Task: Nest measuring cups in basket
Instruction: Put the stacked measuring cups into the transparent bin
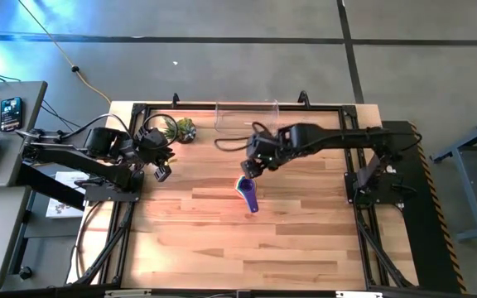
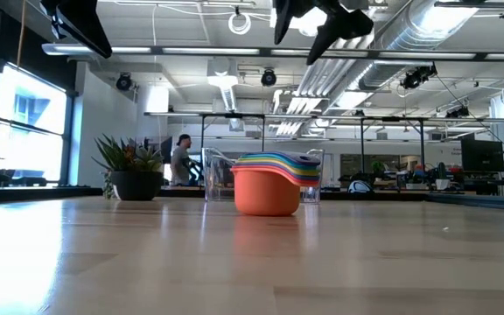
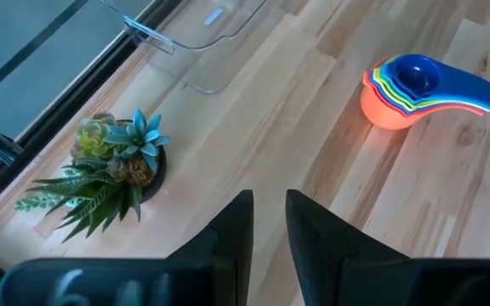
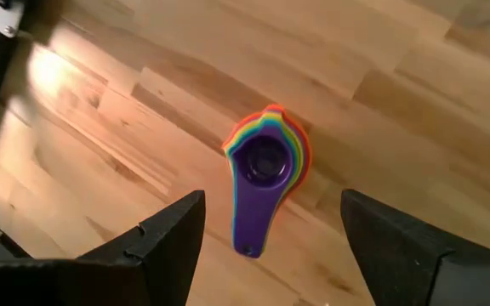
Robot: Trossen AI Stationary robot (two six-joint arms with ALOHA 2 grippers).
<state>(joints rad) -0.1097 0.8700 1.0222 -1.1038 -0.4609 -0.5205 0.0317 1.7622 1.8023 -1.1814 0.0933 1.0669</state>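
The measuring cups [image 1: 248, 193] sit nested in one stack in the middle of the table, with the purple one on top [image 4: 264, 174] and the orange one [image 2: 268, 188] at the bottom, resting on the wood. Their handles point toward the near edge. The stack also shows in the left wrist view [image 3: 415, 85]. The clear basket [image 1: 247, 116] stands at the far edge, behind the stack [image 2: 213, 175]. My right gripper [image 4: 272, 200] hangs open above the stack, pointing down, clear of it. My left gripper [image 3: 269, 204] waits at the table's left [image 1: 161, 171], its fingers a narrow gap apart with nothing between them.
A small potted plant [image 1: 186, 128] stands at the far left, beside the basket. A desk with a phone [image 1: 10, 113] lies beyond the table's left edge. A person [image 2: 180, 159] shows in the room behind. Bare wood lies near and to the right of the stack.
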